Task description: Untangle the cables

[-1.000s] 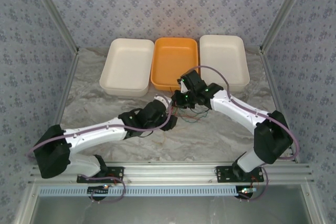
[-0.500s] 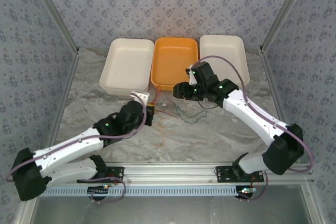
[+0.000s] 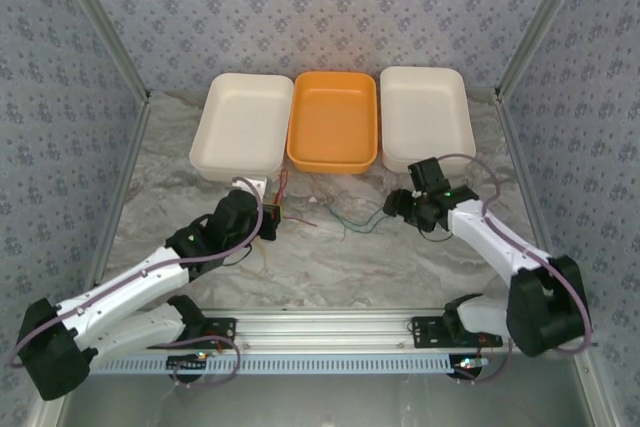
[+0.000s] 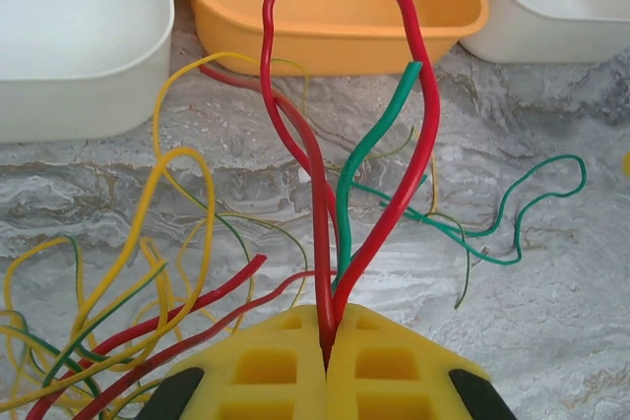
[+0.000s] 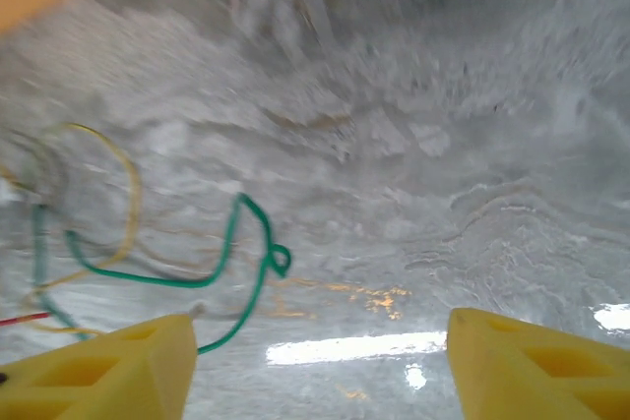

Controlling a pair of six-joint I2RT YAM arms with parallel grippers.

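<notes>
Here the cables (image 3: 345, 219) lie as a loose tangle at the centre of the worktop (image 3: 330, 277), at 6 o'clock from the orange tray (image 3: 333, 122). The left jaws sit at 9 o'clock of the tangle and are together, clamped on a looped red cable (image 4: 317, 194); a green cable (image 4: 379, 135) runs down into the same pinch. Yellow cable (image 4: 156, 115) curls away toward 8 o'clock of the jaws. The right jaws stand at 3 o'clock of the tangle, wide apart, with nothing between them; a free green strand (image 5: 279, 261) lies on the marble just ahead, toward 10 o'clock in the wrist view.

Handling, as judged: the wires look very light, thin and springy. They should bend freely, hold their curl, and drag their neighbours along where strands cross. A grip near a free end seems best, since a mid-span pinch would likely lift the whole tangle. Smooth insulation may slip from a shallow pinch.
</notes>
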